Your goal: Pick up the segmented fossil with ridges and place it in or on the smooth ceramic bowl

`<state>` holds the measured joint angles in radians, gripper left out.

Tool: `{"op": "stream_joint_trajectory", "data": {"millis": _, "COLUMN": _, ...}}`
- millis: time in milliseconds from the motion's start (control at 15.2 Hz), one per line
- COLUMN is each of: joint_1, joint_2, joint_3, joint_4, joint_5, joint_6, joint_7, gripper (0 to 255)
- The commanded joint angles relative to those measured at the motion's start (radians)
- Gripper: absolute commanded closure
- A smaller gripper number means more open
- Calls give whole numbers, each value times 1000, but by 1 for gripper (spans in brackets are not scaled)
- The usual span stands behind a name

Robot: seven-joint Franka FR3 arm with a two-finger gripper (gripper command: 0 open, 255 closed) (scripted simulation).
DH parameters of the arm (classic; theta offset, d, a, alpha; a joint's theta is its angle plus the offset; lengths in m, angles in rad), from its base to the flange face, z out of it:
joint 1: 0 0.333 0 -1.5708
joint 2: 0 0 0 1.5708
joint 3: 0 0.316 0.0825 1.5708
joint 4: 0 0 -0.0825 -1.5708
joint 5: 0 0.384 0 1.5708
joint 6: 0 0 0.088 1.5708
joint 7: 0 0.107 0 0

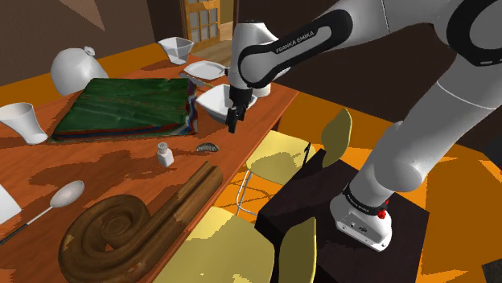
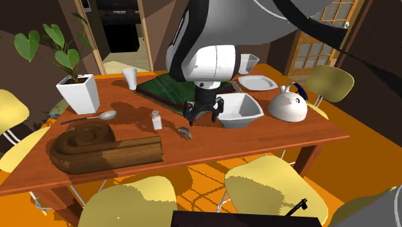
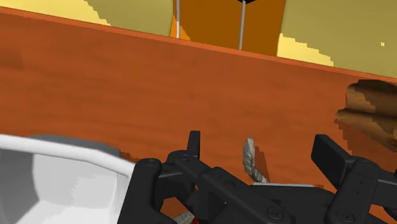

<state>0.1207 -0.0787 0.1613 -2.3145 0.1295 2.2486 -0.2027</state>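
The fossil [image 1: 207,147] is a small grey ridged, curved piece lying on the orange-brown table [image 1: 121,173], near the edge that faces the chairs. The white bowl [image 1: 221,101] stands next to it, farther along the table. My black gripper [image 1: 233,121] hangs open above the table between the two, close to the bowl's rim. From the second exterior view the fossil [image 2: 185,132] lies just left of and below the gripper [image 2: 203,117], with the bowl [image 2: 242,109] at its right. In the wrist view the fossil [image 3: 250,156] shows between the spread fingers [image 3: 193,144], untouched, beside the bowl [image 3: 57,181].
A small white shaker [image 1: 165,153] stands near the fossil. A green mat [image 1: 121,107], a brown spiral wooden piece [image 1: 121,229], a spoon [image 1: 56,199], a cup [image 1: 24,120], a teapot [image 1: 76,68] and plates [image 1: 205,71] share the table. Yellow chairs [image 1: 281,153] line its edge.
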Motion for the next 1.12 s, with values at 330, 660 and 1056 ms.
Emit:
{"op": "stream_joint_trajectory", "data": {"millis": 330, "joint_1": 34, "joint_2": 261, "joint_3": 28, "joint_4": 146, "joint_5": -66, "joint_6": 133, "joint_7": 17, "gripper": 0}}
{"op": "stream_joint_trajectory", "data": {"millis": 660, "joint_1": 56, "joint_2": 374, "joint_3": 28, "joint_4": 207, "joint_5": -99, "joint_6": 189, "joint_7": 29, "gripper": 0}}
{"op": "stream_joint_trajectory", "data": {"millis": 1056, "joint_1": 64, "joint_2": 431, "joint_3": 23, "joint_4": 203, "joint_5": -111, "joint_6": 251, "joint_7": 37, "gripper": 0}}
